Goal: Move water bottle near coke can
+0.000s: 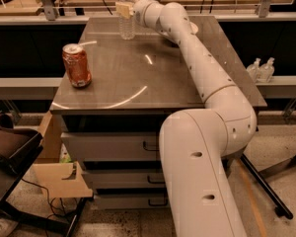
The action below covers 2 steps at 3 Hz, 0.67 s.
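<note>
The water bottle, clear with a white cap, stands upright at the far edge of the grey table, left of centre. My gripper reaches in from the right and is shut around the bottle's upper part, with a tan finger lying across it. The coke can, red-orange with a silver top, stands upright near the table's front left corner, well apart from the bottle and nearer to the camera. My white arm stretches across the right half of the table.
Two small clear bottles stand on a ledge to the right of the table. Drawers sit under the tabletop. A cardboard box and a dark chair are at lower left.
</note>
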Available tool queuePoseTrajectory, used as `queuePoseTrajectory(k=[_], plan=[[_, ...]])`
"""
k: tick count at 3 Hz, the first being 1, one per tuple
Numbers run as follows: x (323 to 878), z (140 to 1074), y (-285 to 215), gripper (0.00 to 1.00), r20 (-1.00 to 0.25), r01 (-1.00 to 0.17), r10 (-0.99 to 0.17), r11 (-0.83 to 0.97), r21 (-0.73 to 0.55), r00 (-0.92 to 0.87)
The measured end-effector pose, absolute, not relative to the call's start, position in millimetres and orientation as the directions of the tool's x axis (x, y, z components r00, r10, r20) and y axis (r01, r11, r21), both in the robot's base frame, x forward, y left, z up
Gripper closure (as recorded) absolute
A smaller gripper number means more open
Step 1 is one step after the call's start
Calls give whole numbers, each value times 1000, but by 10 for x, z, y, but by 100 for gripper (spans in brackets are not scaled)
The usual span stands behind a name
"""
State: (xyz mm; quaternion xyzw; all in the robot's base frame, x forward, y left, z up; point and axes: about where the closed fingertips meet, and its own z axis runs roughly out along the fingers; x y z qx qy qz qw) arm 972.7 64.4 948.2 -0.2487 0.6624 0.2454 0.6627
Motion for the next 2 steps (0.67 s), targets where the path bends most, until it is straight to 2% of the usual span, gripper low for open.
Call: queuePoseTrajectory(k=[2], plan=[[9636,9650,676,100,-999,-670,-37,742,-29,2]])
